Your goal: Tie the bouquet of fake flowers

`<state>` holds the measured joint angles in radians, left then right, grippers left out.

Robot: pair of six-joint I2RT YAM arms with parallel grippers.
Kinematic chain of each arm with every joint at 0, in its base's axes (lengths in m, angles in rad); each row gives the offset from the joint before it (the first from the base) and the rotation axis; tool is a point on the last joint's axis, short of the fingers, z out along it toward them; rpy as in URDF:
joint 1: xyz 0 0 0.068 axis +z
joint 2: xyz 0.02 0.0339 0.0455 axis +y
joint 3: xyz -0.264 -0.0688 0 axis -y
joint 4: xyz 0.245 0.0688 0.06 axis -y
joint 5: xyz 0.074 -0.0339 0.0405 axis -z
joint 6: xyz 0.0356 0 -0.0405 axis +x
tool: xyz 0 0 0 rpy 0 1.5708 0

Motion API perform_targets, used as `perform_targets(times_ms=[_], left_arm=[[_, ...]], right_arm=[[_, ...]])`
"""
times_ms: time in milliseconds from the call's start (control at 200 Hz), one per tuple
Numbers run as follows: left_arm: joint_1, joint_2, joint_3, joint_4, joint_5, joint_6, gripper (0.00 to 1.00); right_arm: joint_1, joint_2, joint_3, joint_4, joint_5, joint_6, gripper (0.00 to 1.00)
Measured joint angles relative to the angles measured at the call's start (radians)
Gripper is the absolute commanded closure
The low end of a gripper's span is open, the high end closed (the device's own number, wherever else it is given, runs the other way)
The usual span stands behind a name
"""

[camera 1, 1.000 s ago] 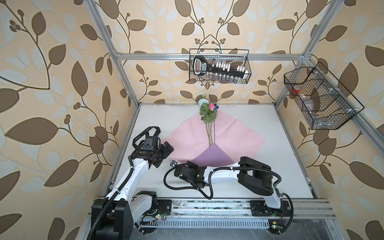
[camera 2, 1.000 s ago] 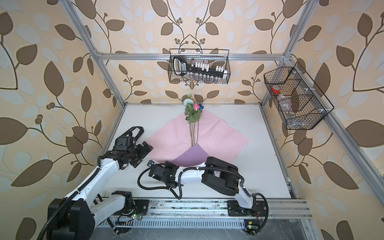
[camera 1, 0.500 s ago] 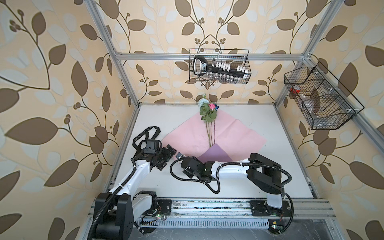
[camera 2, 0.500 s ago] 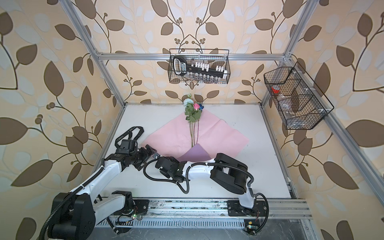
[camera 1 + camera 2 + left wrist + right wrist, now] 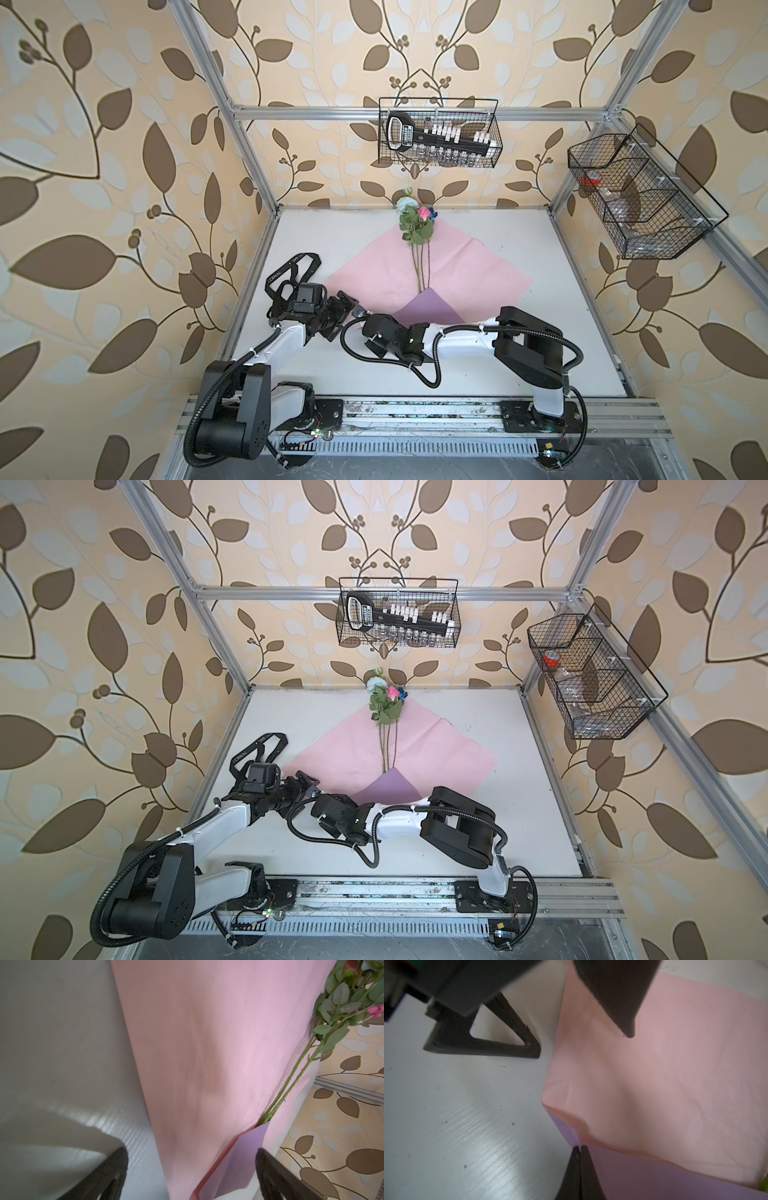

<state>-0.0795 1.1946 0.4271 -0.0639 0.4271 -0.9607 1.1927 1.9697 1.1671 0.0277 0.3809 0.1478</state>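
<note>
Still wrapping, not tying: the bouquet (image 5: 415, 224) lies flat mid-table on its pink wrapping paper (image 5: 469, 270), blooms toward the back wall. The right gripper (image 5: 579, 1147) is clenched on the lilac fold's left edge, while the left gripper (image 5: 191, 1150) is spread wide astride that edge, holding nothing. Next, left probably has to pinch the paper and fold it over the stems (image 5: 417, 266) without dragging them; white table (image 5: 540, 353) is glossy, black ribbon (image 5: 299, 266) lies beside the left arm, wire baskets (image 5: 436, 137) hang on leaf-papered walls (image 5: 124, 166)

Left arm (image 5: 282, 340) low, reaching inward, jaws spread wide; right arm (image 5: 461, 336) stretched across, jaws pinched together.
</note>
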Motion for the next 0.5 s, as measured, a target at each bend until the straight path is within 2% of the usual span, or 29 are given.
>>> perform_targets(times_ms=[190,345,500], left_arm=[[-0.065,0.008,-0.055,0.142,-0.027,-0.036,0.18],[-0.065,-0.050,-0.091,0.179,-0.117,-0.036,0.27],[-0.065,-0.149,-0.130,0.240,-0.184,-0.014,0.27]], right_arm=[[-0.007,-0.024,-0.020,0.003,-0.001,0.008,1.00],[-0.010,-0.038,-0.027,0.006,-0.005,0.013,1.00],[-0.011,-0.039,-0.028,0.007,-0.012,0.014,1.00]])
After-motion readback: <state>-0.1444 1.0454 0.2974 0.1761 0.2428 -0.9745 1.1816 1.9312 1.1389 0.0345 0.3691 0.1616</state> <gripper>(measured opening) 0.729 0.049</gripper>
